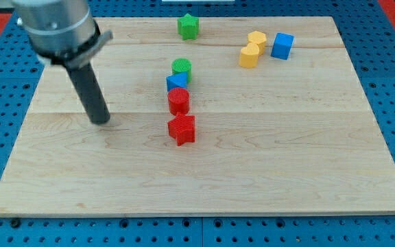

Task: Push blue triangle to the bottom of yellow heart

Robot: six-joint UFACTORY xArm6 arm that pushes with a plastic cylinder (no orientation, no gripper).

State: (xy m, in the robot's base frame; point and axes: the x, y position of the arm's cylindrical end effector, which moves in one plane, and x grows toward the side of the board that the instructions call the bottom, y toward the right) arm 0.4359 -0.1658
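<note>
The blue triangle (176, 81) lies near the board's middle, wedged between a green cylinder (182, 66) above it and a red cylinder (178, 101) below it. The yellow heart (257, 39) sits at the upper right, touching a yellow block (249, 55) just above-right of it. My tip (101, 121) rests on the board at the left, well apart from the blue triangle, about a hundred pixels to its left and slightly lower. The rod leans up toward the view's top left.
A red star (182, 129) lies below the red cylinder. A blue cube (282, 45) stands right of the yellow heart. A green star (188, 26) sits near the top edge. The wooden board (60, 178) rests on a blue perforated table.
</note>
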